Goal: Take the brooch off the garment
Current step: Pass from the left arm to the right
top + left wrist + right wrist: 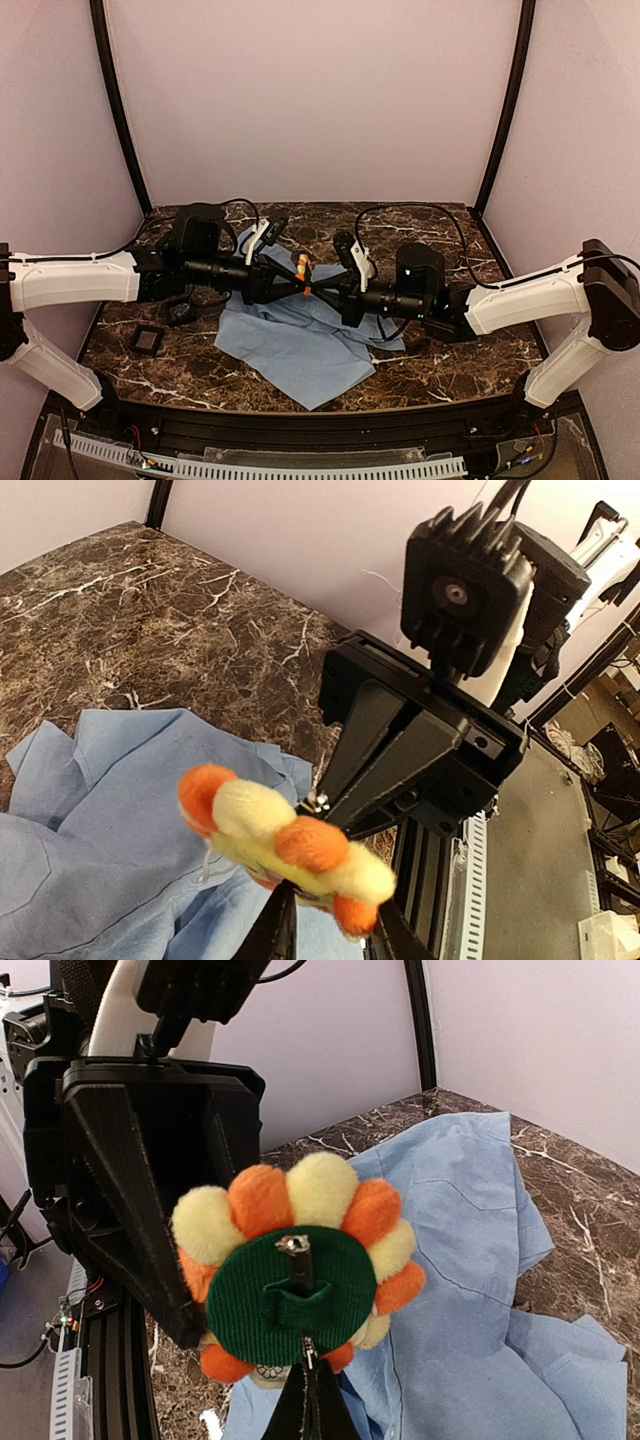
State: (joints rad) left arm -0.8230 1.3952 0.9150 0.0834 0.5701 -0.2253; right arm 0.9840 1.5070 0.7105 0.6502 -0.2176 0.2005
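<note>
Plush petals [322,1185] in orange and yellow ring the brooch [290,1280], which hangs in the air between the two arms, lifted above the blue shirt [300,345] that lies crumpled on the marble table [450,370]. From the right wrist view its green backing [250,1310] faces the camera, so the metal pin [293,1246] is exposed. The right gripper [310,1400] is clenched tight on that pin from below, a narrow hold that suits such a thin piece of metal. The left gripper [335,935] comes in from the opposite side, at the petal face. Its fingers [275,930] stand a little apart on either side of the brooch's lower edge, and I cannot tell whether they press on it or have let go. Meeting head-on like this would let one arm steady the soft flower while the other works the fastening. No cloth appears caught on the pin, so the brooch looks free of the shirt. My guess is that the removal itself is done, and what remains is carrying it clear and setting it down.
</note>
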